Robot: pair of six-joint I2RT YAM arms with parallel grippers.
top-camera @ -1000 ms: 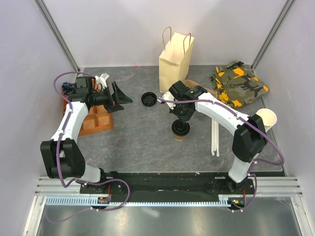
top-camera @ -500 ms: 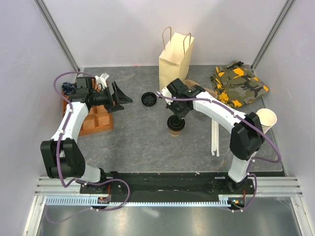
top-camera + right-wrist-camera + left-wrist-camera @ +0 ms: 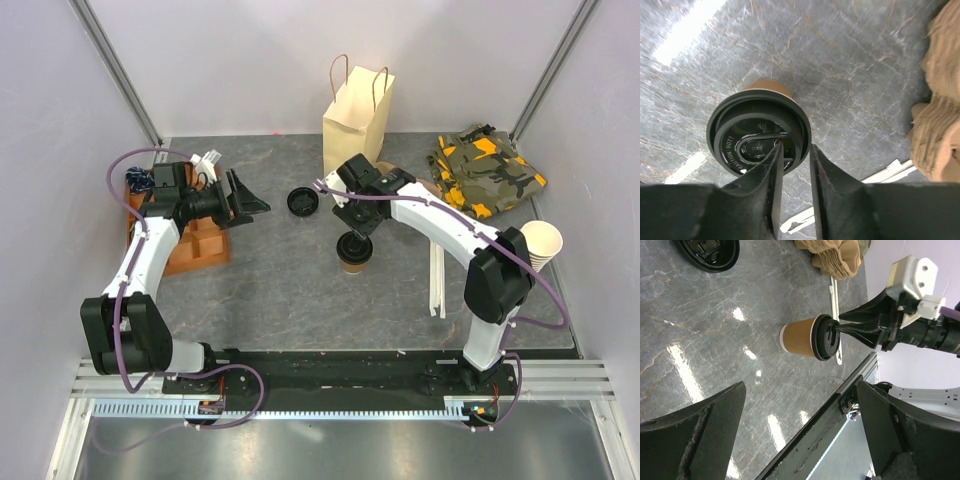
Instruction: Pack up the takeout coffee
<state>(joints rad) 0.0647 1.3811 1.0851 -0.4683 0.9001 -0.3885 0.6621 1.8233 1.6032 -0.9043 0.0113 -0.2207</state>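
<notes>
Moved: takeout coffee (image 3: 352,252) and right gripper (image 3: 351,237) now sit further left and a little deeper into the table (image 3: 270,290) than a second ago. The left arm has barely shifted.
Coffee: brown paper cup with its black lid on, upright on the grey table. It stands near the middle, on the near side of the tan paper bag (image 3: 355,118) and apart from it.
Right gripper: comes down over the cup from above. Its jaws have parted from their earlier pinch to a narrow gap. In the wrist view one finger is inside the lid's rim and the other just outside it. Whether they still press the rim cannot be told.
Left gripper (image 3: 246,200): jaws spread wide and holding nothing, raised over the left side of the table and aimed toward the cup.
Loose black lid (image 3: 303,202): flat on the table, to the left of the cup and further back, apart from it.
Left edge: an orange-brown tray (image 3: 200,248) under the left arm.
Right side: camouflage cloth (image 3: 487,172) at the far corner, with a stack of pale cups (image 3: 543,243) beside the right arm's elbow.
</notes>
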